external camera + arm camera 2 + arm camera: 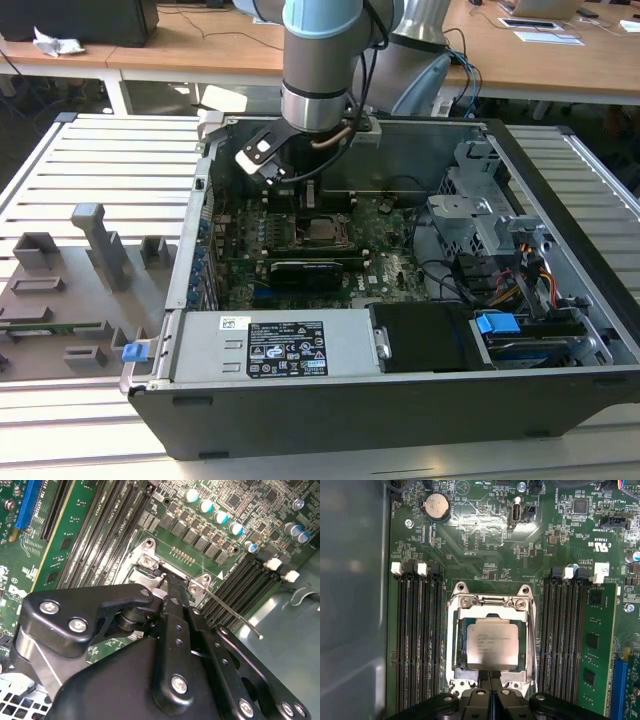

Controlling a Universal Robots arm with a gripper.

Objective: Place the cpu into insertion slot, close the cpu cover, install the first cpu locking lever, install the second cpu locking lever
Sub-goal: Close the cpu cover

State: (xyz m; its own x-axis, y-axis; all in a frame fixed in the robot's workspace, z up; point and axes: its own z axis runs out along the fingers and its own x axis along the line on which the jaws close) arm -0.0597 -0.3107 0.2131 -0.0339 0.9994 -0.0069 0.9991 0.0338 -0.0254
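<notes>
The cpu [489,649], a silver-grey square chip, lies flat in the insertion slot [325,231] on the green motherboard. The cpu cover [453,641], a metal frame with a square window, lies down around the chip. My gripper [490,676] is shut, and its black fingertips [168,586] touch the socket's metal edge beside the chip. I see nothing held between them. A thin locking lever [233,611] sticks out free from one corner of the socket, slanting away over the memory slots. In the exterior view the gripper [309,197] hangs just behind the socket inside the open case.
Long black memory slots [417,645] flank the socket, with a green memory card [593,640] in one. The case wall [350,605] stands close by. A power supply [280,346], a drive cage [480,222] and cables crowd the case. Grey fixtures [95,245] sit on the table at the exterior view's left.
</notes>
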